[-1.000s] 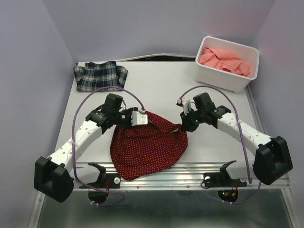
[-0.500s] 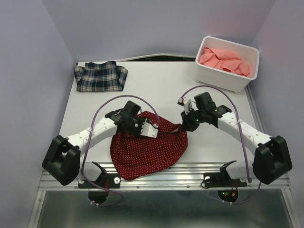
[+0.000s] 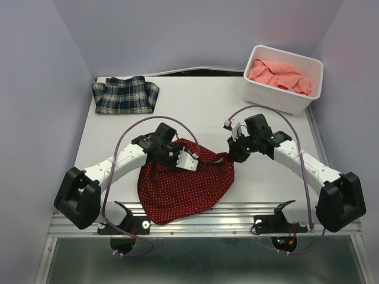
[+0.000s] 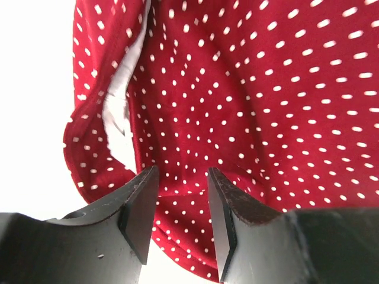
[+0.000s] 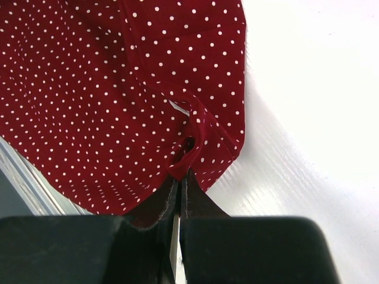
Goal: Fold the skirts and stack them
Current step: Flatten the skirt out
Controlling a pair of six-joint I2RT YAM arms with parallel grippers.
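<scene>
The dark red dotted skirt (image 3: 183, 183) lies spread near the table's front edge. It fills part of the left wrist view (image 4: 266, 106) and the right wrist view (image 5: 106, 100). My left gripper (image 3: 195, 161) is open over the skirt's top edge; its jaws stand apart with cloth showing between them (image 4: 180, 195). My right gripper (image 3: 231, 157) is shut on the skirt's right corner, a pinched fold at its tips (image 5: 185, 163). The plaid skirt (image 3: 125, 94) lies folded at the far left. The salmon-pink skirt (image 3: 278, 75) lies crumpled in the bin.
The white plastic bin (image 3: 284, 97) stands at the far right corner. A metal rail (image 3: 237, 214) runs along the table's front edge. Purple walls close in the left, back and right.
The left arm has swung to the right over the red skirt and its gripper now sits above the skirt's upper middle. The right gripper has stayed on the skirt's right corner.
</scene>
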